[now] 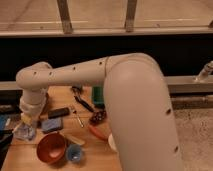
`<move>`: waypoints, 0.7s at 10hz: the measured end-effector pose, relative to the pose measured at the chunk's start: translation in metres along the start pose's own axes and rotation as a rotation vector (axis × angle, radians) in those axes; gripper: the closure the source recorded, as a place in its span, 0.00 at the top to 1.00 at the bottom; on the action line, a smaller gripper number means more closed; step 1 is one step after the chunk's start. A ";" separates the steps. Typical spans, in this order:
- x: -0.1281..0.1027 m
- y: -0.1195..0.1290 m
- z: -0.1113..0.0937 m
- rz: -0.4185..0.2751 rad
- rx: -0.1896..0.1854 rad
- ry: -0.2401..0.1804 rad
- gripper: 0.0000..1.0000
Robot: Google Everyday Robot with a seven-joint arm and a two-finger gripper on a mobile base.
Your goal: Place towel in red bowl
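Observation:
My gripper (pixel 26 123) hangs at the left edge of the wooden table (pixel 60 96), at the end of the long white arm that crosses the view from the right. It is shut on the towel (pixel 21 133), a pale grey-blue cloth bunched just below the fingers. The red bowl (pixel 50 148) sits on the table near the front, to the right of and below the towel. Nothing lies inside the bowl.
A small blue cup (pixel 75 153) stands right of the red bowl. A blue-grey block (pixel 51 125) and a black bar (pixel 58 112) lie beside the gripper. Tools (pixel 80 100), a green tray (pixel 97 95) and some dark fruit (pixel 98 117) lie further right, partly behind the arm.

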 end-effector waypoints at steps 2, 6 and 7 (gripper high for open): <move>0.038 -0.005 -0.007 0.063 0.005 0.016 0.00; 0.106 -0.002 0.004 0.200 -0.022 0.088 0.00; 0.113 0.000 0.013 0.215 -0.038 0.114 0.00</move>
